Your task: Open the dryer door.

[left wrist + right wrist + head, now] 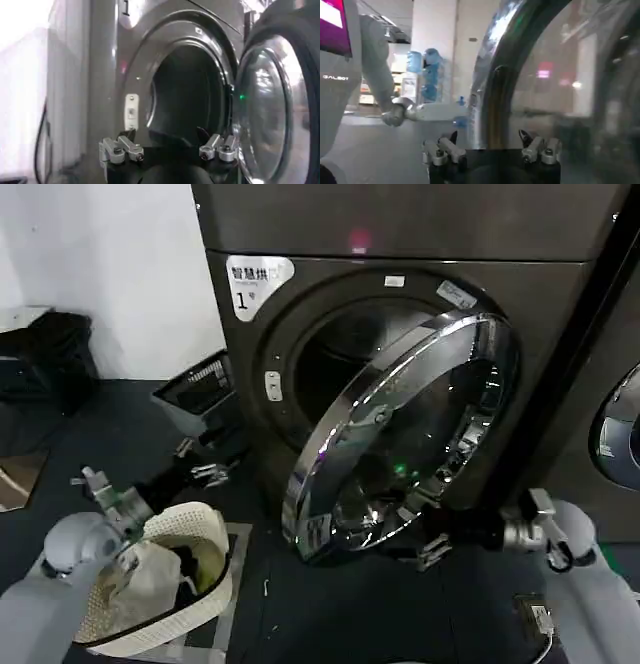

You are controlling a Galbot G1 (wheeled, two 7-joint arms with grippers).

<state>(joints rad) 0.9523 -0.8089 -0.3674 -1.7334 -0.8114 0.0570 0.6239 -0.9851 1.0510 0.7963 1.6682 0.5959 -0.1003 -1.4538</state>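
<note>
dryer door (pixel 400 434) ajar, right gripper (pixel 432 536) spread wide at its lower rim

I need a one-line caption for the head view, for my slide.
Large chrome-rimmed round dryer door stands partly open; right end effector open below its rim, left end effector open near the drum opening.

The dryer door (pixel 400 439) has a shiny chrome rim around clear, see-through glass, on a grey machine (pixel 400 224).

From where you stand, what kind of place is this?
Probably a laundry room: a dryer with its door swung open, a second machine beside it, and a laundry basket on the floor.
</note>
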